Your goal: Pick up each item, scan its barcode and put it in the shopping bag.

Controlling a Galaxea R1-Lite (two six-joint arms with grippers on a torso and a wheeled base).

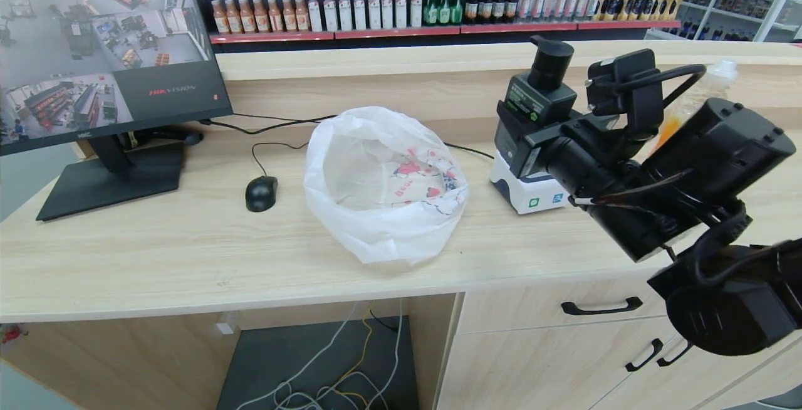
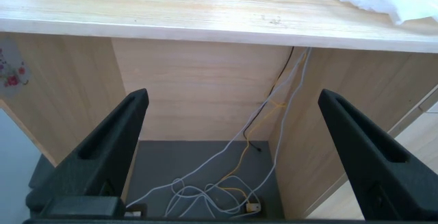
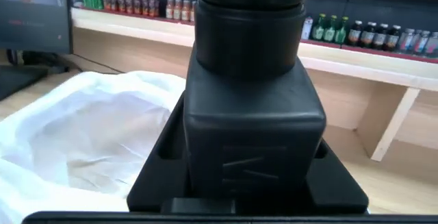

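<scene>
My right gripper (image 1: pixel 527 137) is shut on a black square bottle (image 1: pixel 542 91) with a round black cap and a green label, held upright just above the white and blue scanner (image 1: pixel 529 195). In the right wrist view the black bottle (image 3: pixel 250 107) stands between the fingers (image 3: pixel 159 162), and the shopping bag (image 3: pixel 89 142) lies beyond it. The white shopping bag (image 1: pixel 385 184) sits open in the middle of the counter, left of the scanner. My left gripper (image 2: pixel 234 101) is open and holds nothing, just above the counter's front edge, facing the recess under the desk.
A monitor (image 1: pixel 94 40) stands at the counter's left, with a black mouse (image 1: pixel 260 194) between it and the bag. A clear bottle of orange drink (image 1: pixel 689 106) stands behind my right arm. Cables (image 2: pixel 226 183) hang under the desk. Drawers (image 1: pixel 601 306) sit below the counter at right.
</scene>
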